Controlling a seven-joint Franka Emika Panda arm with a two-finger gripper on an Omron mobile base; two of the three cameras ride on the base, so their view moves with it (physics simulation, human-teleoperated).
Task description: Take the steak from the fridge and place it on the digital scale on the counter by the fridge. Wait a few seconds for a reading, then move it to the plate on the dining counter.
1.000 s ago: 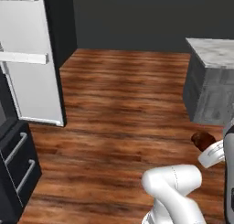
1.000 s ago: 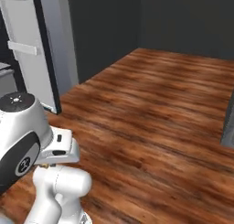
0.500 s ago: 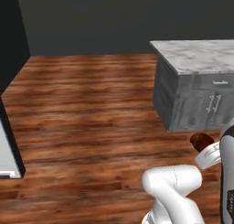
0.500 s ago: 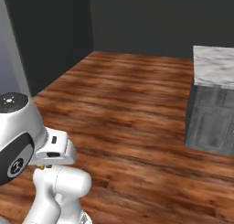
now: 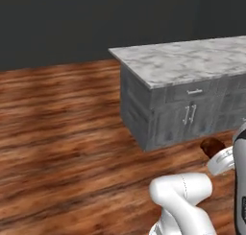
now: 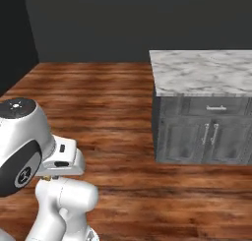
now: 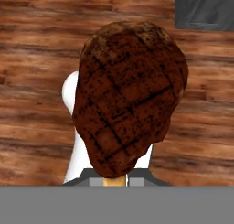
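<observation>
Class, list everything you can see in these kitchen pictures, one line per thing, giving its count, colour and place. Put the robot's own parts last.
Dining counter: one, white marble top with grey veins, on the right, standing on the floor.
Cabinet fronts: one set, grey wood grain with pale handles, under the marble top.
Floor: one, red-brown wood planks, across the room.
Wall: one, dark grey, at the back.
Steak: one, dark red-brown with grill marks, held above the floor.
Arm: one, white with dark joints, in the foreground.
Hand: one, shut on the steak.

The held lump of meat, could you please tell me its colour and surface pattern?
Dark red-brown steak with darker criss-cross grill marks, clearest in the hand view.
</observation>
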